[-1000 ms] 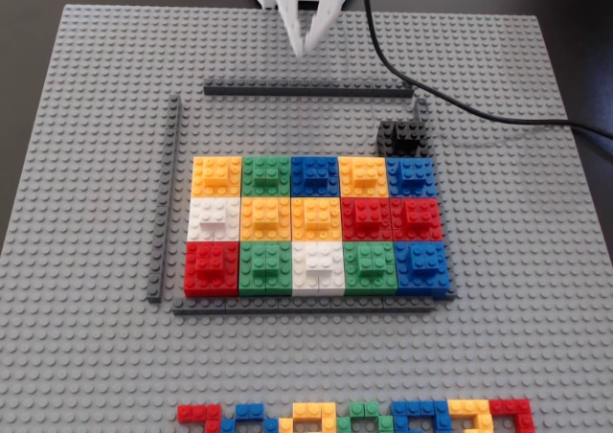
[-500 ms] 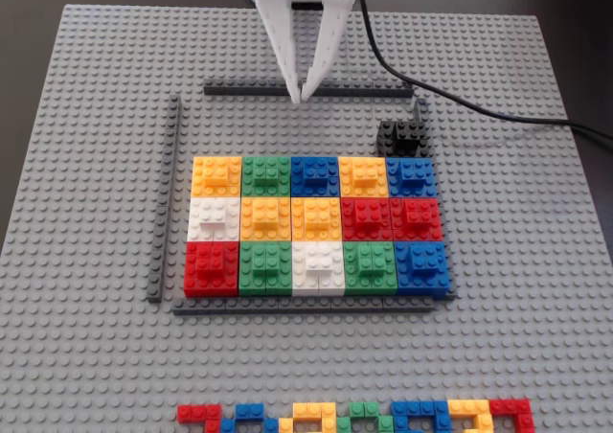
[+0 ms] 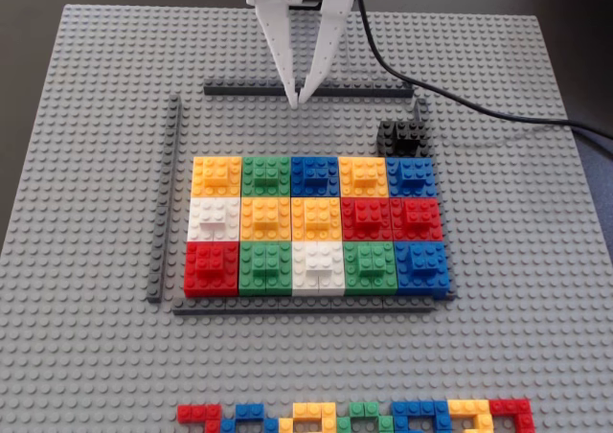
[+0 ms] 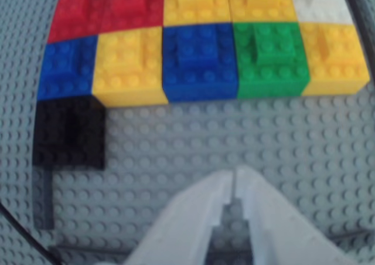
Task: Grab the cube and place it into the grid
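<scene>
Cube (image 3: 401, 138) beside grid (image 3: 316, 224); no legible writing; pincer (image 3: 299, 98) closed

A large grey studded baseplate (image 3: 86, 165) carries everything, lying on a dark surface (image 3: 19, 88) that shows past its far corners. Near its middle sits the grid (image 3: 316, 224) of coloured square bricks, with thin dark-grey strips (image 3: 165, 198) along its left, near and far sides, and the black cube (image 3: 401, 138) touching the grid's far right corner. A row of mixed coloured bricks (image 3: 354, 416) lies along the baseplate's near edge, and a black cable (image 3: 460, 102) crosses its far right corner.
</scene>
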